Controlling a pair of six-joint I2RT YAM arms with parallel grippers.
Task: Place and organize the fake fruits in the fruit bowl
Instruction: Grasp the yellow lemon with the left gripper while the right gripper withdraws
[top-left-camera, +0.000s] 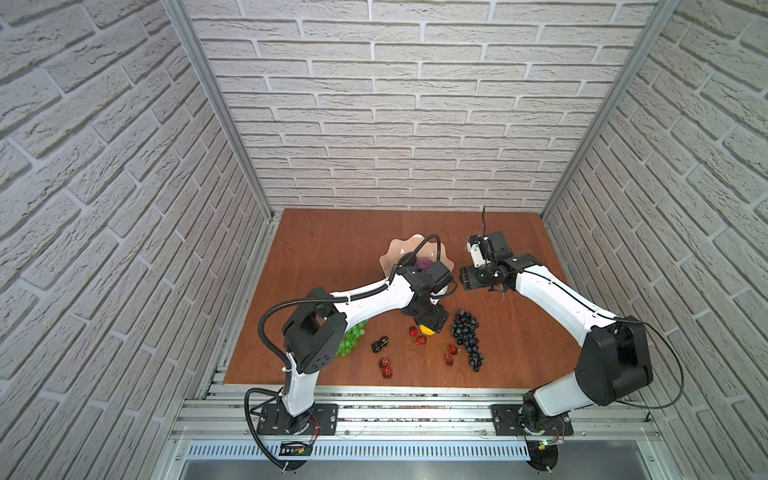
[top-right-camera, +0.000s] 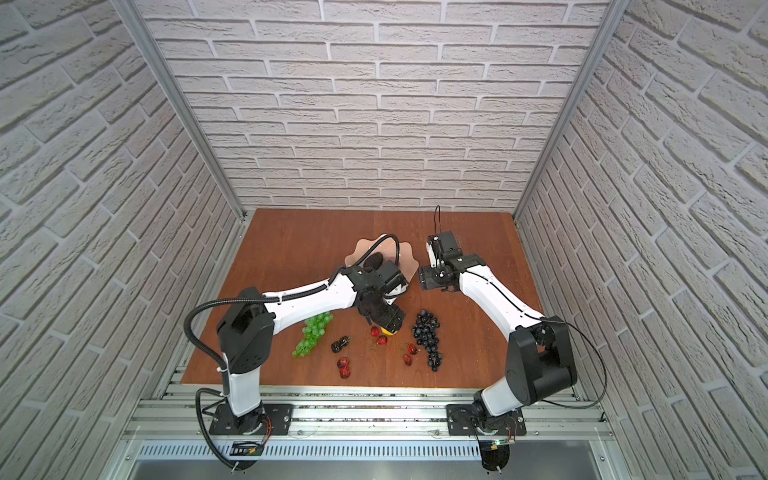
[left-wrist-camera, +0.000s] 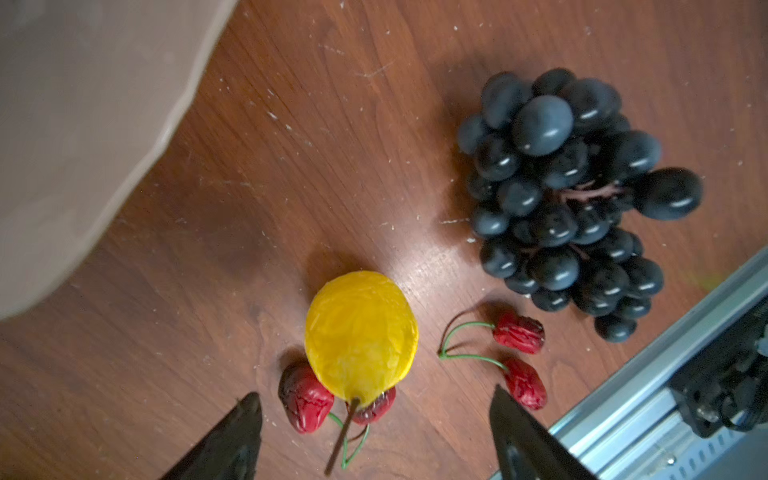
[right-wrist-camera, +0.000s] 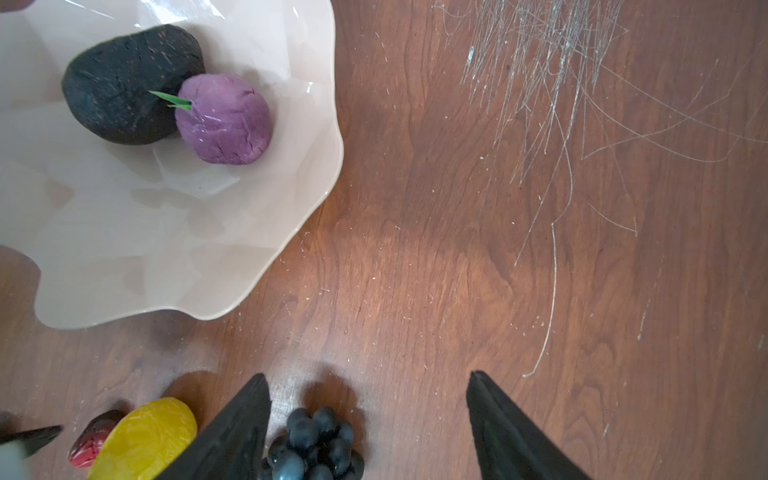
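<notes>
Widely spread, left end effector (left-wrist-camera: 372, 395) near lemon (left-wrist-camera: 360, 338)

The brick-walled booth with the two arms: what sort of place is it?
Probably a robot test cell, not a home: white brick-pattern wall panels in silver metal framing, and a white-and-black left arm and right arm bolted to a metal rail.

3 whitish brick-pattern walls (top-left-camera: 415, 104), reddish-brown wooden tabletop (top-left-camera: 332, 241), aluminium rails (top-left-camera: 415, 399)

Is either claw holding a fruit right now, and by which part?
Nothing is held. The left gripper stands open by the lemon; the right gripper is open, empty.
</notes>
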